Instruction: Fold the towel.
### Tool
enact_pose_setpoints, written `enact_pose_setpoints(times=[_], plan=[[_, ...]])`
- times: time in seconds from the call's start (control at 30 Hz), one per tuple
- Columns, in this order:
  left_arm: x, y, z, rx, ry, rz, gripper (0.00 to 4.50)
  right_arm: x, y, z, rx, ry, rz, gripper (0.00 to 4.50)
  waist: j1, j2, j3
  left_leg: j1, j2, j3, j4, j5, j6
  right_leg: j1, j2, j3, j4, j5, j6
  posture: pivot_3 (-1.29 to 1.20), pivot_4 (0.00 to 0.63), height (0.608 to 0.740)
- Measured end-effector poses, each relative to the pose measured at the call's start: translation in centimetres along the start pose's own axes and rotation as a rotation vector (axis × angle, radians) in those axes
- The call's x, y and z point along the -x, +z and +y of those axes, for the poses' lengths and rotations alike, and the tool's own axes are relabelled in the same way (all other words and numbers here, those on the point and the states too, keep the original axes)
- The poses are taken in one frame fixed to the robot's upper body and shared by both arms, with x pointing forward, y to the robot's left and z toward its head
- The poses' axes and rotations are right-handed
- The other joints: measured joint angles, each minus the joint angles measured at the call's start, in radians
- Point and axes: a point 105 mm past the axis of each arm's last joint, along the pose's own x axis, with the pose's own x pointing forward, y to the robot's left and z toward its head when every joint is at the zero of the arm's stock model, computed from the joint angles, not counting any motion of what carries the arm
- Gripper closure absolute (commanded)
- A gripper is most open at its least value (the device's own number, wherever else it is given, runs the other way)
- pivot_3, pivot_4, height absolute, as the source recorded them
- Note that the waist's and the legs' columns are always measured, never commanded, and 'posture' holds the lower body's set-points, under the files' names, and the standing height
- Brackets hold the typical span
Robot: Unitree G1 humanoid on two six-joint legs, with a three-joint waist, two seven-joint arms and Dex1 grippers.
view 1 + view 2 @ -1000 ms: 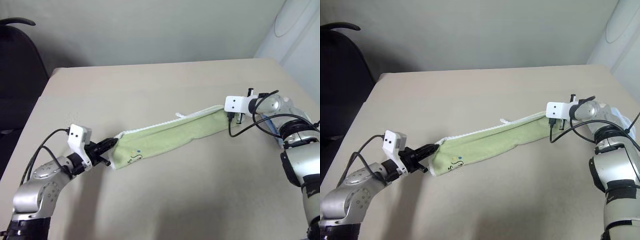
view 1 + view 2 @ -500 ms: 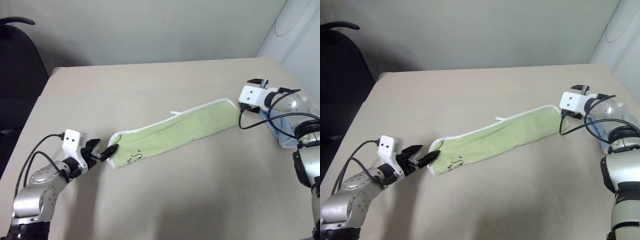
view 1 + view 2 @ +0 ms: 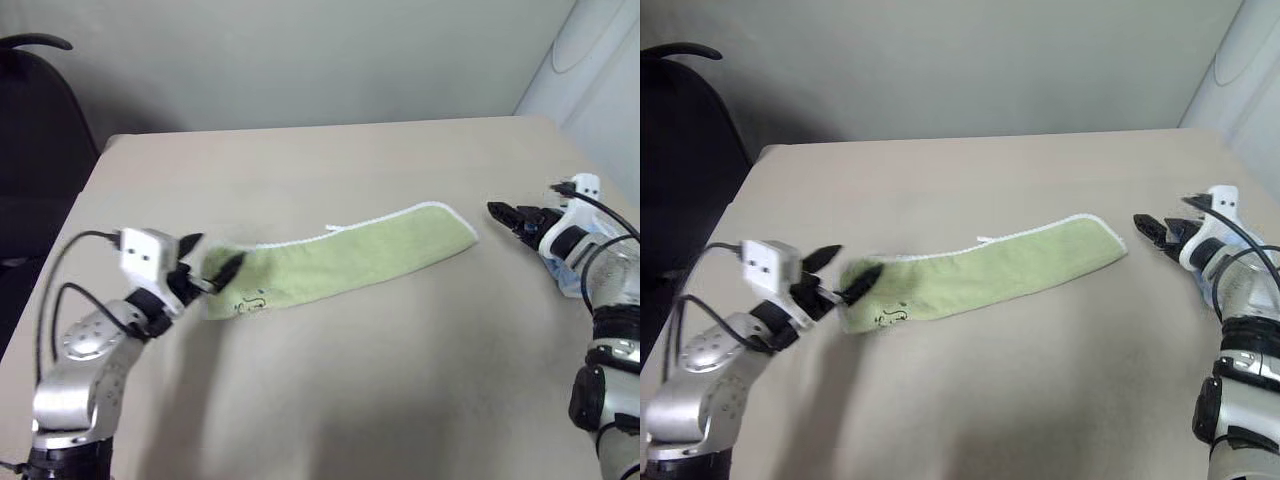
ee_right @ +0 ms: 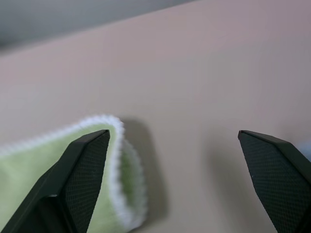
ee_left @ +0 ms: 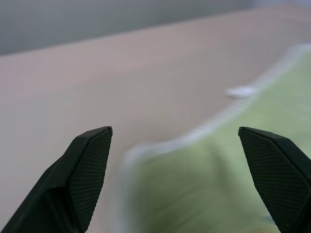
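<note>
Mostly the towel carries no readable writing: near its left end sits a small dark embroidered squiggle, too small to make out as letters. The light green terry towel, edged in white stitching, lies folded into a long narrow band across the middle of the beige table, running from lower left up toward the right.

Both pincers stand spread wide and hold nothing. The left gripper hovers at the towel's left end, one finger over the cloth (whether it touches cannot be told). The right gripper sits just off the towel's right end, apart from it.

From the left wrist view, the green cloth and its white edge show between the open fingers. The right wrist view gives the towel's rounded, doubled corner with its shadow on the table. The head views add a black chair beside the table and a bit of light blue cloth behind the right arm.
</note>
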Motion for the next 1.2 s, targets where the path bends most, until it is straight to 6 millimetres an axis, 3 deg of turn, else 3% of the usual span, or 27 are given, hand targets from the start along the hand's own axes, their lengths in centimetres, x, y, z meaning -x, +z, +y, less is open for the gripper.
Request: enact_pose_setpoints(times=[0.2,0.37,0.47,0.57,1.07,1.2], plan=[[-1.4,0.2,-3.3,-0.023,-0.145,-0.008,0.0,1.1,-2.1,-0.3,-0.297,-0.061,0.026,0.03,-0.002,0.0,0.0,0.0,0.0,0.0,0.0,0.0,0.001,0.0,0.0,0.001,0.0,0.0,0.001,0.0,0.15,0.74],[-1.5,-0.5,-4.0,-0.057,-0.182,0.021,0.0,1.6,-3.4,0.4,-0.414,-0.05,0.068,0.03,-0.003,0.0,0.0,0.001,0.0,0.0,0.0,0.0,0.001,0.0,0.0,0.001,0.0,-0.001,0.002,0.0,0.15,0.74],[-1.5,-0.4,-4.0,-0.076,-0.182,0.016,0.0,0.9,-5.4,1.6,-0.468,-0.031,0.117,0.03,-0.005,0.0,0.0,0.001,0.0,0.0,0.0,-0.001,0.001,0.0,0.001,0.001,0.001,-0.001,0.002,0.0,0.15,0.74],[-1.5,-0.4,-4.0,-0.081,-0.182,0.017,0.0,0.4,-5.8,2.6,-0.483,-0.004,0.125,0.03,-0.007,-0.001,0.0,0.002,0.0,-0.001,0.001,-0.001,0.002,0.0,0.001,0.001,0.001,-0.001,0.002,0.0,0.15,0.74],[-0.9,-1.8,-5.1,-0.069,-0.208,0.043,0.0,-4.8,-6.1,5.9,-0.52,0.083,0.132,0.03,-0.03,-0.003,-0.002,0.006,0.0,-0.001,0.0,-0.002,0.003,0.003,0.001,0.002,0.002,-0.001,0.002,0.0,0.15,0.74],[-0.9,-1.9,-5.1,-0.08,-0.197,0.045,0.0,-5.4,-6.5,5.8,-0.529,0.076,0.129,1.25,-0.03,-0.004,-0.002,0.006,0.0,-0.001,0.0,-0.002,0.003,0.003,0.001,0.002,0.002,-0.001,0.002,0.0,0.15,0.74]])
